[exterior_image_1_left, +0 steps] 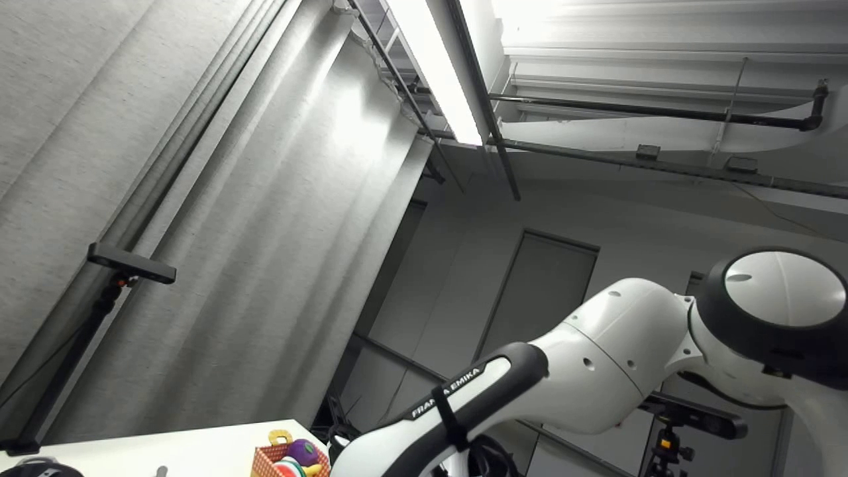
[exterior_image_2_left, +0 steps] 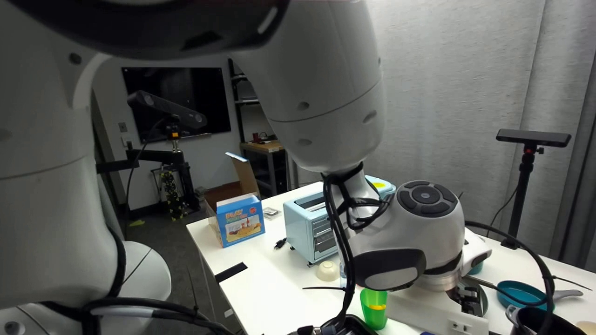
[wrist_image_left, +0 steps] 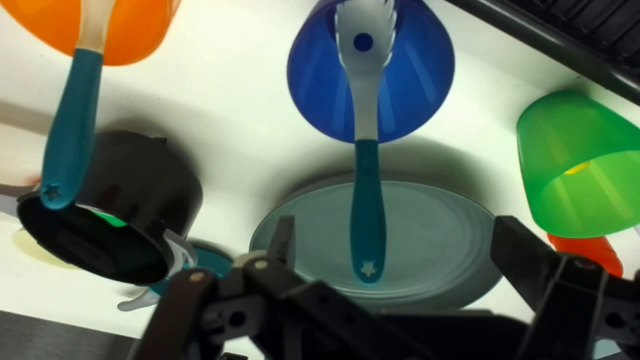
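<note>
My gripper (wrist_image_left: 394, 237) is open in the wrist view, with one finger on each side and nothing held. Between the fingers shows the teal handle (wrist_image_left: 367, 220) of a grey pasta server (wrist_image_left: 364, 85), touching neither finger. Its head rests over a blue cup (wrist_image_left: 320, 90). Behind the handle lies a grey-green plate (wrist_image_left: 440, 230). An orange cup (wrist_image_left: 140, 35) at the upper left holds another teal-handled utensil (wrist_image_left: 72, 125). A green cup (wrist_image_left: 565, 165) with something yellow inside is at the right. In an exterior view the gripper (exterior_image_2_left: 470, 300) is low over the table, partly hidden.
A black pot (wrist_image_left: 150, 175) and a teal pan (exterior_image_2_left: 519, 293) are near the gripper. A black ridged object (wrist_image_left: 575, 50) is at the upper right. A light-blue toaster oven (exterior_image_2_left: 298, 228), cream bowl (exterior_image_2_left: 328, 271) and blue box (exterior_image_2_left: 240, 221) stand on the table. A toy basket (exterior_image_1_left: 265, 460) shows elsewhere.
</note>
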Motion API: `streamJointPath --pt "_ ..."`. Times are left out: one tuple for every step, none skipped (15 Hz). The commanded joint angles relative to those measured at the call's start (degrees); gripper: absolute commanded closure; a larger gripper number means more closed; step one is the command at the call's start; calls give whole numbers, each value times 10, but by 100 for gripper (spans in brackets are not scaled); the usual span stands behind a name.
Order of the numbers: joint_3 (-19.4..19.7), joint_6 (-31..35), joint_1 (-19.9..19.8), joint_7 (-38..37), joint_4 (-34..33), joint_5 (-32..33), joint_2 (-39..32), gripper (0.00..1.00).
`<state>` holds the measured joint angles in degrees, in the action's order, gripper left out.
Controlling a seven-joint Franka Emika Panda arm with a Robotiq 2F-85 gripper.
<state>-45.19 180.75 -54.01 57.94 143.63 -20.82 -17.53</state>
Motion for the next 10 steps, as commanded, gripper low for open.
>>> streamJointPath --pt "-2 -8 16 -24 57 -11 84 0" --pt "-8 -9 17 -27 67 -13 96 0" --pt "-14 -9 18 -28 76 -15 107 0" --pt "-22 -9 19 -30 86 -17 119 0" --pt "-31 -9 20 -31 94 -19 129 0" --pt "-41 -8 20 -32 100 -21 136 0" --pt "-52 -6 19 -34 105 -25 142 0" --pt "-62 -6 18 -36 108 -27 148 0" --pt "-73 -3 17 -38 113 -32 153 0" --pt "-83 -2 17 -40 118 -36 159 0"
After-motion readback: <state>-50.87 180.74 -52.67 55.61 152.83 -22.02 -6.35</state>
